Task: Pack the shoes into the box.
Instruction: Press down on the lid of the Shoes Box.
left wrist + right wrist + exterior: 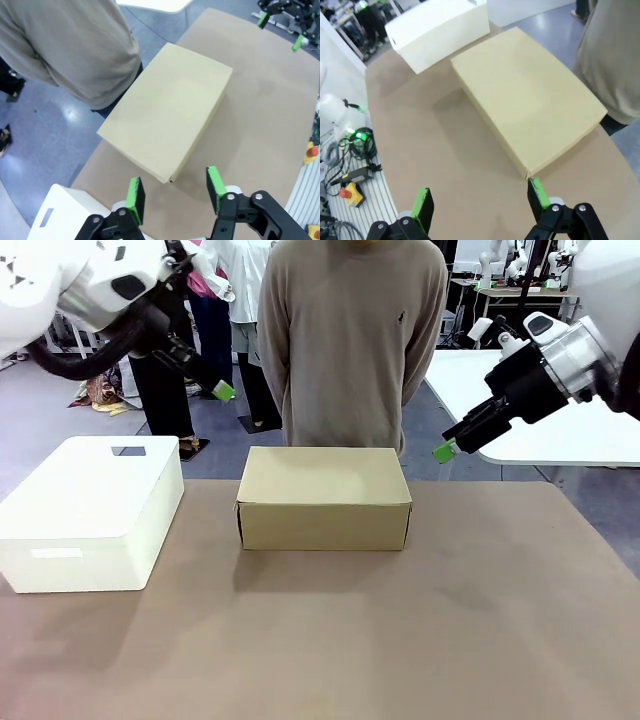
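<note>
- The left gripper (175,197) is hovering high with jaws parted, gripping nothing.
- The box (324,497) is sitting closed mid-table; likely light, stiff cardboard, best lifted at the lid's front edge.
- The right gripper (482,202) is hanging spread wide, empty.

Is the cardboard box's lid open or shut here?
Shut: the box shows a flat, unbroken tan top flush with its walls; its contents cannot be told.

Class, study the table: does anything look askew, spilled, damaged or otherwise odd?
Nothing stands out. The tan cardboard shoebox sits closed and square mid-table, the white plastic bin upright beside it; no spill or damage shows.
</note>
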Controlling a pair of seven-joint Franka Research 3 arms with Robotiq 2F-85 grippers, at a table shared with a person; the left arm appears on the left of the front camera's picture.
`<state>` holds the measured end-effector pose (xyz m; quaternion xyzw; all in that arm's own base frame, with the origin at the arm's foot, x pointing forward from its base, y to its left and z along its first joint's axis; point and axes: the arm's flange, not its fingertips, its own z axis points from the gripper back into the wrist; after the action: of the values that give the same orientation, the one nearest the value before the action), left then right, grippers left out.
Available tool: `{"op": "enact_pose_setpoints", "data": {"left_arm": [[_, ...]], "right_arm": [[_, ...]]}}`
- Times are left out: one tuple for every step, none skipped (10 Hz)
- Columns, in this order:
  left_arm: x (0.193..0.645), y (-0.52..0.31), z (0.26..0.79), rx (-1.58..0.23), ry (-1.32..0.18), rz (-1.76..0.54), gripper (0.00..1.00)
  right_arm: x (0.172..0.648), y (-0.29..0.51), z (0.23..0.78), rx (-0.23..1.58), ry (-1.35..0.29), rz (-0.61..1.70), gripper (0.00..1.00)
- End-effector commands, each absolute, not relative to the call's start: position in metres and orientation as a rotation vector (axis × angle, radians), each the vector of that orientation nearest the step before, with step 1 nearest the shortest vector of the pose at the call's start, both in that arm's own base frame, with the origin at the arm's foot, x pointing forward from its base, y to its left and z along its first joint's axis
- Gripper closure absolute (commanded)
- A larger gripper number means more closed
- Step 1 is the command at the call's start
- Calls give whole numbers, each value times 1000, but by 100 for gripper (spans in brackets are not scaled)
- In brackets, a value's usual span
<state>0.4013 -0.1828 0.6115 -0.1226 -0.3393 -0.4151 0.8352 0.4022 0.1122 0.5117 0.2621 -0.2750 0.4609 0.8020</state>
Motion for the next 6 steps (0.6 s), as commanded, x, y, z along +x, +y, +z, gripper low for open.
{"op": "enact_pose_setpoints", "data": {"left_arm": [[422,-199,619,-245,-648,-846,100],[435,-209,618,-224,-616,-815,100],[445,-218,613,-223,-589,-795,100],[458,-227,607,-219,-559,-780,100],[469,-235,600,-209,-544,-759,100],[480,-244,592,-202,-529,-741,100]], "right_arm": [[384,112,516,514,-577,974,0],[377,113,518,487,-602,982,0],[370,114,518,457,-630,988,0],[363,115,519,405,-675,985,0],[357,116,522,384,-713,988,0],[354,115,522,386,-721,988,0]]}}
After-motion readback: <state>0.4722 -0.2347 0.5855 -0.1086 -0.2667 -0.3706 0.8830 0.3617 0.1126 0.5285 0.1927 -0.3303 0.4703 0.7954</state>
